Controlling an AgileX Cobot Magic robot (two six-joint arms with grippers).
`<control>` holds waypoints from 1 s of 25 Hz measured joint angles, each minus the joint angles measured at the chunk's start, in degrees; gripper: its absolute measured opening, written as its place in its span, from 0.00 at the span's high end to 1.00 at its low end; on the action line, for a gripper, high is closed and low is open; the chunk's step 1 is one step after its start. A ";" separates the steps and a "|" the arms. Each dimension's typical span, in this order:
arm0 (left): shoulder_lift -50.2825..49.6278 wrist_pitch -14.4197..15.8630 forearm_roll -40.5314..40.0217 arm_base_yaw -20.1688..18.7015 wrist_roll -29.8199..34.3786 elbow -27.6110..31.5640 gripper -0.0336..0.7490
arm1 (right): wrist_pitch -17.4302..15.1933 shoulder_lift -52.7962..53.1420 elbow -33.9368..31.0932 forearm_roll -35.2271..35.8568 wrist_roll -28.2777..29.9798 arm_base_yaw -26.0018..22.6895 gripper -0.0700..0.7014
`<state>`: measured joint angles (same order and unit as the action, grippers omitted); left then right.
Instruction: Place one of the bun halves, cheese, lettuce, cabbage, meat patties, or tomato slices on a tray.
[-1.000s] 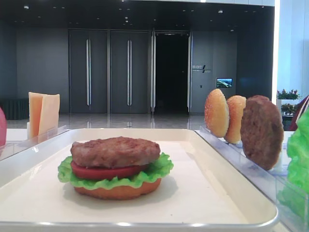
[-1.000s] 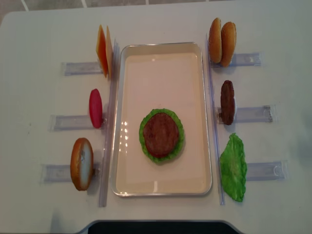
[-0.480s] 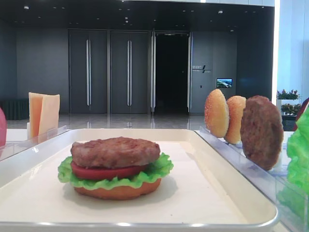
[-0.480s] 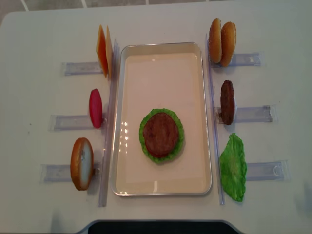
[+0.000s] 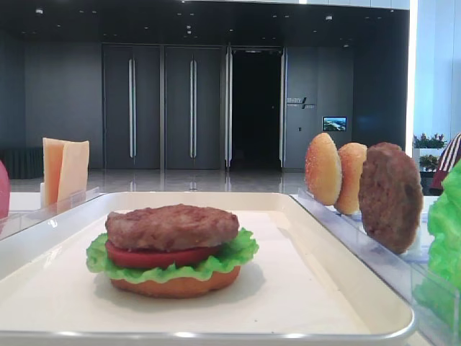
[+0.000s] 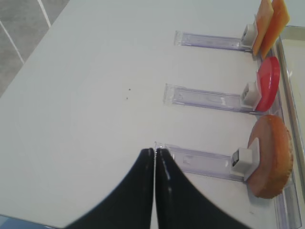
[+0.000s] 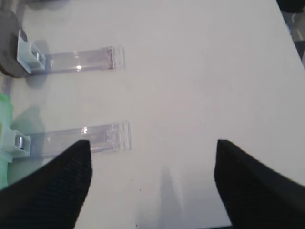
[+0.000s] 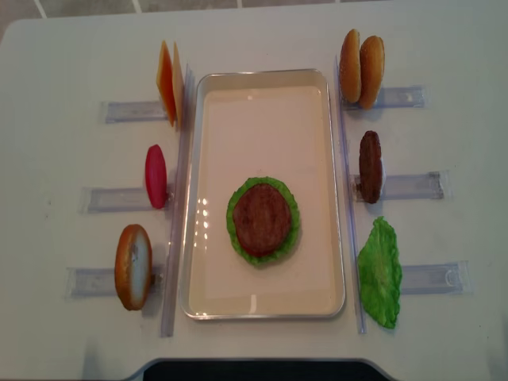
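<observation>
On the cream tray (image 8: 266,73) lies a stack: bun half (image 5: 176,286), lettuce (image 5: 238,249), tomato slice (image 5: 155,257) and meat patty (image 8: 262,219) on top. Left of the tray stand cheese (image 8: 168,82), a tomato slice (image 8: 155,176) and a bun half (image 8: 132,266). Right of it stand two bun halves (image 8: 361,67), a patty (image 8: 370,167) and lettuce (image 8: 380,272). My left gripper (image 6: 155,150) is shut and empty, held high above the table. My right gripper (image 7: 152,143) is open over bare table. No cabbage shows.
Clear plastic holders (image 8: 417,186) stick out from both long sides of the tray across the white table (image 8: 71,48). Two of them (image 7: 86,136) lie just left of my right gripper. The table's front edge (image 8: 262,367) runs close below the tray.
</observation>
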<state>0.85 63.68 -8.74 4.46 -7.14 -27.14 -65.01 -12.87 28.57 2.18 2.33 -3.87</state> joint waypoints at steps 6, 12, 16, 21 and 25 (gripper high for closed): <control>0.00 0.00 0.00 0.00 0.00 0.00 0.96 | -0.05 10.00 0.00 -0.05 -1.07 0.00 0.21; 0.00 0.00 0.00 0.00 0.00 0.00 0.96 | -0.11 13.27 -0.05 -0.54 -1.26 0.01 0.25; 0.00 0.00 0.00 0.00 0.00 0.00 0.96 | -0.11 13.27 -0.07 -0.71 -1.26 0.06 0.25; 0.00 0.00 0.00 0.00 0.00 0.00 0.96 | -0.11 13.27 -0.07 -0.71 -1.31 0.12 0.25; 0.00 0.00 0.00 0.00 0.00 0.00 0.96 | -0.11 13.27 -0.07 -0.71 -1.31 0.12 0.25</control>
<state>0.85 63.68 -8.74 4.46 -7.14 -27.14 -65.12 0.40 28.50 1.47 1.03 -3.75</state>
